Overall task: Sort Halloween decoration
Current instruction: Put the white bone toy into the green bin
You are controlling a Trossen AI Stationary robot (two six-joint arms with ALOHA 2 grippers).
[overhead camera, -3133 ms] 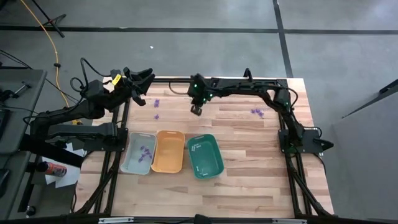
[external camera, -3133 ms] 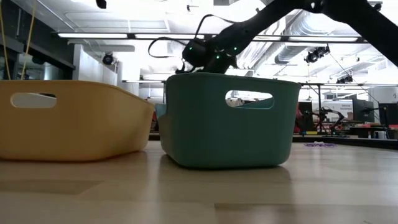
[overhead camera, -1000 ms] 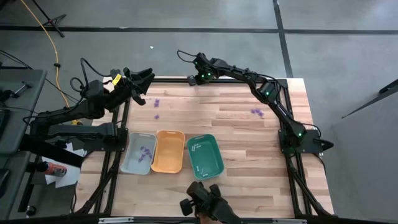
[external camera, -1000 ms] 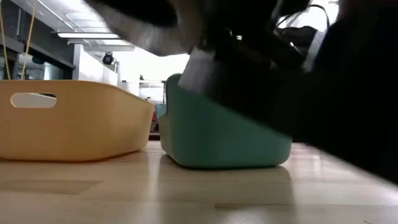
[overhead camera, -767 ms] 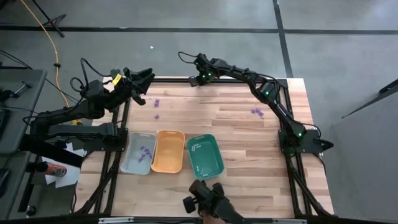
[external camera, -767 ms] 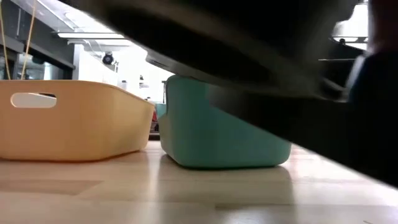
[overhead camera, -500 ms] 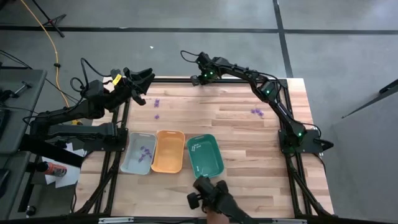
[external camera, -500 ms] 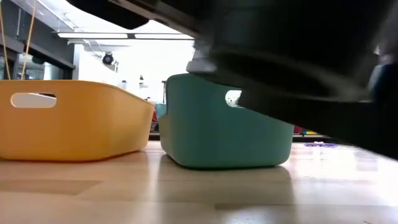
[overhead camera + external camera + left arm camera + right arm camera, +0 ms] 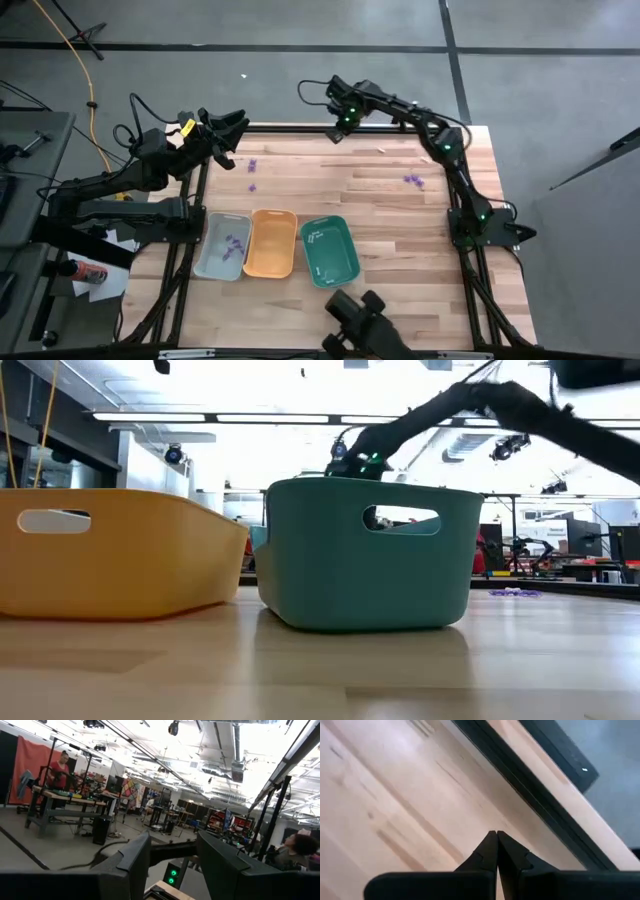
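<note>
Loose purple decoration pieces lie on the wood at the far left (image 9: 252, 163), just nearer than that (image 9: 251, 187), and at the right (image 9: 412, 180). More purple pieces lie in the grey tray (image 9: 222, 262). White pieces (image 9: 315, 236) lie in the teal tray (image 9: 335, 262); the orange tray (image 9: 270, 255) stands between the two. My right gripper (image 9: 496, 834) is shut with nothing in it, pointing down over bare wood by the table's far edge (image 9: 336, 132). My left gripper (image 9: 172, 852) stands open at the far left corner (image 9: 236, 124), tipped up toward the room.
A dark device (image 9: 355, 320) sits past the table's near edge, close to the teal tray. The table's dark frame rail (image 9: 530, 795) runs just beyond my right gripper. People stand at benches in the room behind (image 9: 60, 765). Bare wood spans the middle and right.
My right gripper has gone toward the table's right along the far edge, rolling and tipping more steeply down, still shut. The dark device at the near edge has shifted right and no longer blocks the low view.
</note>
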